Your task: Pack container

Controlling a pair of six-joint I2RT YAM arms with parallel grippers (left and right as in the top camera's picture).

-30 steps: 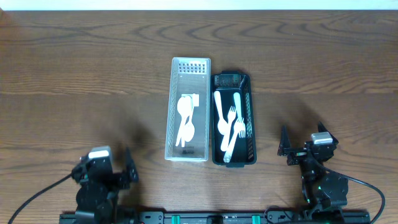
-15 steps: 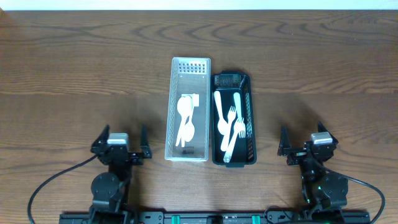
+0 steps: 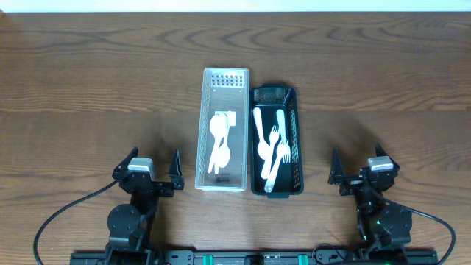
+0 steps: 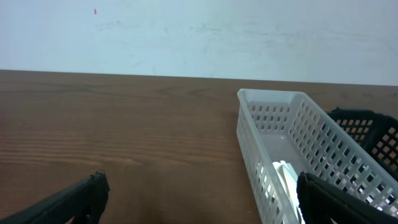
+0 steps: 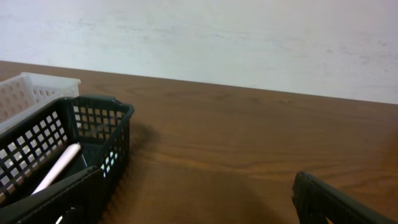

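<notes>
white basket (image 3: 226,77), black basket (image 3: 297,140), marking (image 3: 221,179) seemingly illegible

I see my left gripper (image 3: 154,163) sitting low at the near side, pointing forward, jaws spread wide and gripping nothing. My right gripper (image 3: 356,163) mirrors it on the opposite side: low, facing forward, jaws equally wide apart, nothing between them.

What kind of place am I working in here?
Probably a lab test bench, not a kitchen: a bare wood-grain table against a plain white wall, with only a white basket and a black basket of plastic cutlery laid out.
</notes>
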